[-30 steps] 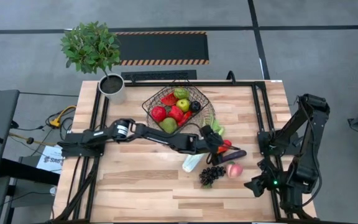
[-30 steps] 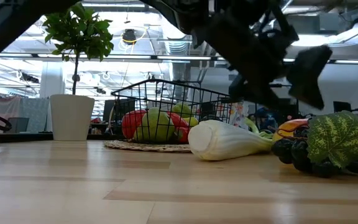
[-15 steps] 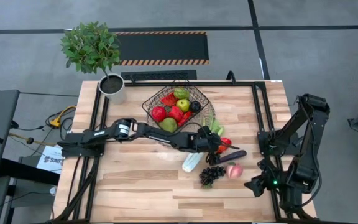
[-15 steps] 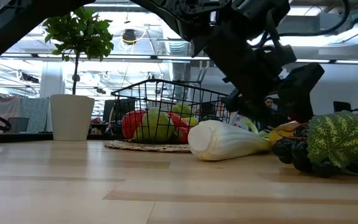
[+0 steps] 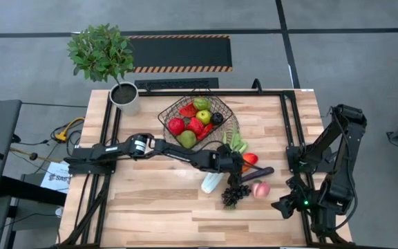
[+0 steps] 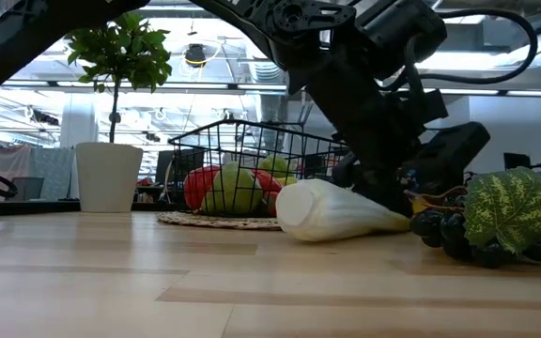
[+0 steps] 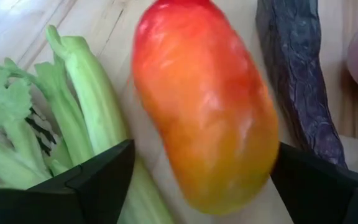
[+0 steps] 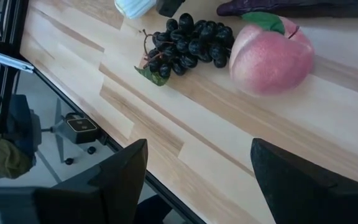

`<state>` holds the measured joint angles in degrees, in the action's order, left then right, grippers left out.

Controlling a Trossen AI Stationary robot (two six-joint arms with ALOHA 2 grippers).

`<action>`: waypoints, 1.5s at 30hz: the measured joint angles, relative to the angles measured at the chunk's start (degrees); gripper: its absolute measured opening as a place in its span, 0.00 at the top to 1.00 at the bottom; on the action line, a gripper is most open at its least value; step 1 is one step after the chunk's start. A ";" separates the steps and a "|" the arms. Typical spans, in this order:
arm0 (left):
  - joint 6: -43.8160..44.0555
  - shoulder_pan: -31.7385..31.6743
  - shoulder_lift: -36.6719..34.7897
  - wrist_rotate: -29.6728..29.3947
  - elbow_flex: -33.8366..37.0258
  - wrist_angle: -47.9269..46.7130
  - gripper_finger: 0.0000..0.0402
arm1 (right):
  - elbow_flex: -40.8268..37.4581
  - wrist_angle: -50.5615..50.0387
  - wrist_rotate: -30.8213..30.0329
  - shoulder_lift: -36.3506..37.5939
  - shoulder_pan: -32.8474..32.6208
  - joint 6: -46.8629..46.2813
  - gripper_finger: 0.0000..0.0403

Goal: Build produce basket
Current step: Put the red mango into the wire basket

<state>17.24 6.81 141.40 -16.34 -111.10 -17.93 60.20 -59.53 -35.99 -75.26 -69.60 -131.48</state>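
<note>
Basket [image 5: 199, 117]: dark wire mesh, rounded corners, at bench [image 5: 157, 207] rear-centre, w/ red & green produce inside. Left end effector [image 5: 238, 164] fingers spread wide, straddling a red-orange mango [image 7: 204, 106], not pinching it; leek [image 5: 213, 181], aubergine [image 5: 256, 173], grapes [image 5: 235, 194], peach [image 5: 260, 189] close by. Right end effector [image 8: 197, 180] spread, holding nothing, over bench's front-right edge. Bench front-left open.
</note>
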 joint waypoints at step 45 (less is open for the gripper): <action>10.22 -12.43 -26.08 -14.19 -2.81 -39.55 0.47 | -0.04 -2.90 -0.15 0.00 0.00 0.07 0.24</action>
<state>27.47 -5.62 115.33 -30.53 -113.91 -57.48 60.16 -62.43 -36.14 -75.26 -69.60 -131.41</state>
